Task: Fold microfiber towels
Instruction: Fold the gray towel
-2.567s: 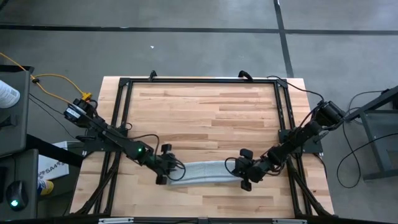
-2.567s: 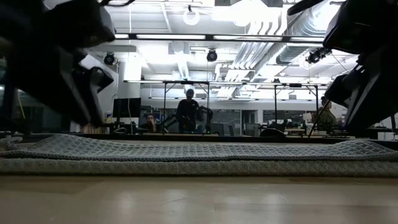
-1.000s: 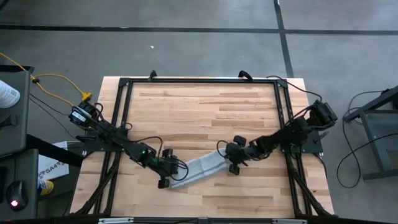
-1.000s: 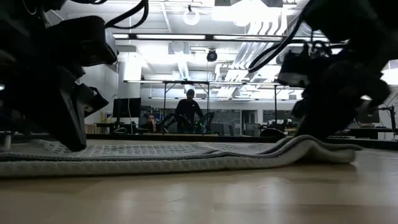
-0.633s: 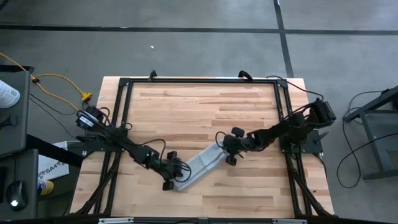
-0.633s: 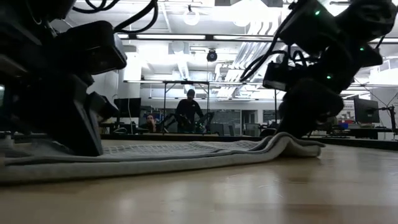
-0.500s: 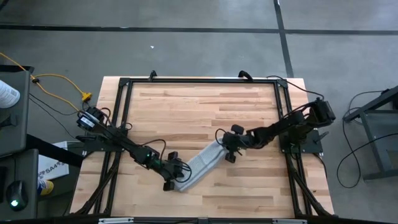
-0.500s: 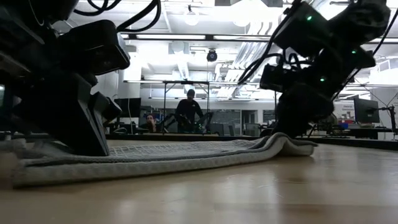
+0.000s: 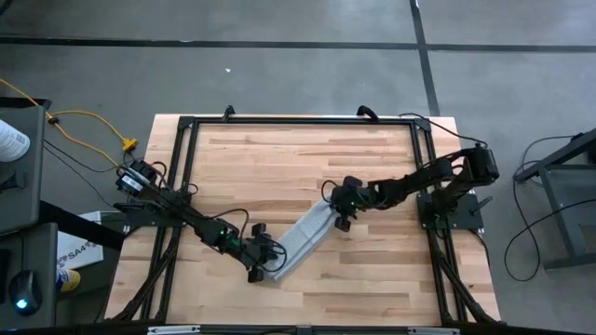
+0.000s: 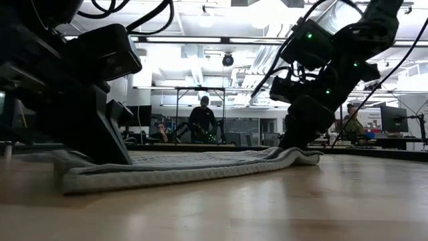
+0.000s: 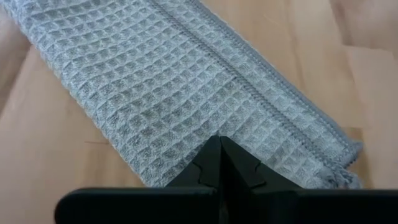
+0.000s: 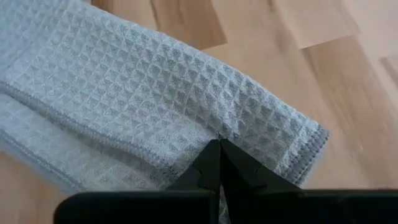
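The grey-blue microfiber towel [image 9: 300,240] lies folded into a narrow strip, flat on the wooden table. It runs slantwise from near left to farther right. My left gripper [image 9: 264,268] is shut at the strip's near-left end, also seen in the left wrist view [image 11: 219,142]. My right gripper [image 9: 337,216] is shut at the far-right end, also seen in the right wrist view [image 12: 219,144]. In the low view the towel [image 10: 200,167] rests on the wood along its whole length, a little humped at the right gripper [image 10: 297,144]. My left gripper meets the towel's top surface a little in from its short near-left end [image 11: 214,127], its shut fingertips slanting down onto it. The fingers hide how much cloth is between them. That end rests on the table. My right gripper pinches a small pucker of the top layer [image 12: 221,132] near the towel's hemmed far-right end, only at its fingertips. It slants down from the table's right. That end sits slightly humped, the rest flat on the wood.
Black frame rails run along the table's left side [image 9: 182,167], right side [image 9: 424,167] and far side [image 9: 298,119]. Bare wood [image 9: 298,163] lies beyond the towel. In the low view people [image 10: 202,119] show far back in the room.
My right gripper has gone toward the table's far edge and a little leftward, dragging the towel's right end along the wood. The strip has swung from a shallow slant to a steep diagonal, pivoting about its near-left end, which has stayed about in place under my left gripper.
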Available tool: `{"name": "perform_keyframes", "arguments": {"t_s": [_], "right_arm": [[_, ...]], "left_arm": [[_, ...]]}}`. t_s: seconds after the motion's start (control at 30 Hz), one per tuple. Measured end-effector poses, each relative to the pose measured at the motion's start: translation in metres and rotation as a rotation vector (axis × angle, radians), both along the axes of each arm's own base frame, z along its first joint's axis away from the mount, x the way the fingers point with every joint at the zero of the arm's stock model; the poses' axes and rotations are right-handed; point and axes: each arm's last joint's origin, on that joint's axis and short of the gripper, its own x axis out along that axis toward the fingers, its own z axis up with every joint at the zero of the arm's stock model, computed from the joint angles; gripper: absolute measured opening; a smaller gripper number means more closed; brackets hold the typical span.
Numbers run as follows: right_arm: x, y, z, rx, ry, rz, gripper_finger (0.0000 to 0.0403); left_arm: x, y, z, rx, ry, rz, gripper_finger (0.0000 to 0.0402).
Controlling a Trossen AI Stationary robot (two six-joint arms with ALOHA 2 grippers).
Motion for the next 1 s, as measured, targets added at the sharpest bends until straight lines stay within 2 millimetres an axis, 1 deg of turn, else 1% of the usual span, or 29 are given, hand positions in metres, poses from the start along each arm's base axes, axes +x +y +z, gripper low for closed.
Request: {"name": "perform_keyframes", "arguments": {"t_s": [0.2, 0.33, 0.5, 0.57, 0.7, 0.83, 1.0], "right_arm": [[0.002, -0.016, 0.002, -0.015, -0.023, 0.001, 0.0002], [0.003, -0.026, 0.003, 0.008, -0.056, 0.015, 0.0002], [0.006, -0.036, 0.007, 0.03, -0.114, 0.039, 0.0002], [0.007, -0.037, 0.009, 0.039, -0.135, 0.059, 0.0002], [0.008, -0.04, 0.01, 0.03, -0.148, 0.062, 0.0002], [0.01, -0.041, 0.012, 0.025, -0.184, 0.06, 0.0002], [0.014, -0.04, 0.017, 0.029, -0.244, 0.052, 0.0002]], "left_arm": [[0.008, 0.011, 0.002, 0.007, 0.005, 0.038, 0.0], [0.022, 0.014, 0.005, 0.045, 0.022, -0.003, 0.0], [0.046, 0.013, 0.005, 0.066, 0.028, -0.063, 0.0], [0.057, 0.013, 0.005, 0.07, 0.018, -0.087, 0.0], [0.072, 0.01, 0.008, 0.093, 0.003, -0.133, 0.0], [0.081, 0.006, 0.013, 0.115, 0.013, -0.152, 0.0], [0.086, 0.003, 0.019, 0.127, 0.007, -0.165, 0.0]]}}
